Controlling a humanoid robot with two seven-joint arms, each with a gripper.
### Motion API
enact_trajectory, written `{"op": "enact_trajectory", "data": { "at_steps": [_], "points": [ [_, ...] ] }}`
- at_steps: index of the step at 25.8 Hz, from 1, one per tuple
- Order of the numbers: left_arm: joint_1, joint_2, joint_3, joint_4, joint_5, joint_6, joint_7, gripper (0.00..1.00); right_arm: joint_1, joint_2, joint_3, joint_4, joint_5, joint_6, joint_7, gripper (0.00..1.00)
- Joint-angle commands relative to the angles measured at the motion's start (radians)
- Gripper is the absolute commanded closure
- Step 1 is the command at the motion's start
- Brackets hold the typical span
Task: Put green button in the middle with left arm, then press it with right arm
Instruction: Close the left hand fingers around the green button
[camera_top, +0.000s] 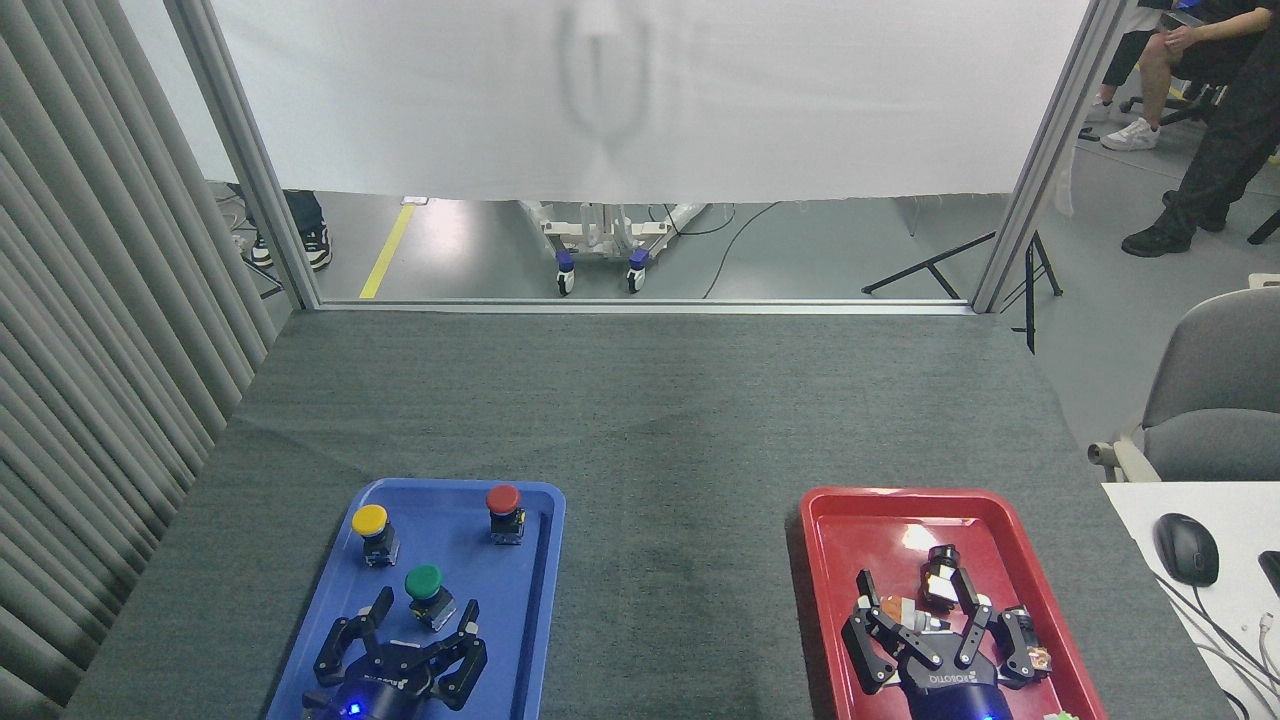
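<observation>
Low in the left part of the frame, the green button (424, 590) stands upright in the blue tray (535, 600), below the yellow button (370, 530) and the red button (503, 510), with the left gripper (420, 625) just beneath it, fingers spread and not closed on it. At lower right, the right gripper (925, 610) hangs over the red tray (850, 520) with its fingers splayed among small parts I cannot make out, and whether it touches them I cannot tell. Between the two trays, the grey mat (680, 560) lies bare.
</observation>
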Motion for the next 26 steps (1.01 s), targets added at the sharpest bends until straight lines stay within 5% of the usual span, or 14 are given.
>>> {"op": "enact_trajectory", "data": {
  "at_steps": [1, 12, 17, 23, 26],
  "points": [
    [-0.03, 0.003, 0.0, 0.053, 0.0, -0.003, 0.0, 0.01, 0.0, 0.001, -0.001, 0.0, 0.0, 0.001, 0.0, 0.0],
    [-0.092, 0.009, 0.005, 0.146, -0.007, -0.001, -0.003, 0.06, 0.002, 0.001, -0.001, 0.0, 0.0, 0.0, 0.0, 0.0],
    [-0.096, 0.016, 0.003, 0.149, -0.007, -0.004, -0.056, 0.35, 0.002, 0.001, -0.001, 0.0, 0.0, -0.002, 0.0, 0.0],
    [-0.093, 0.028, 0.0, 0.145, -0.01, -0.084, -0.091, 0.99, 0.002, 0.001, -0.001, 0.0, 0.0, -0.002, 0.0, 0.0],
    [-0.093, 0.037, 0.002, 0.134, -0.011, -0.138, -0.089, 1.0, 0.002, 0.001, -0.001, -0.002, 0.0, -0.002, 0.0, 0.0]
  ]
}}
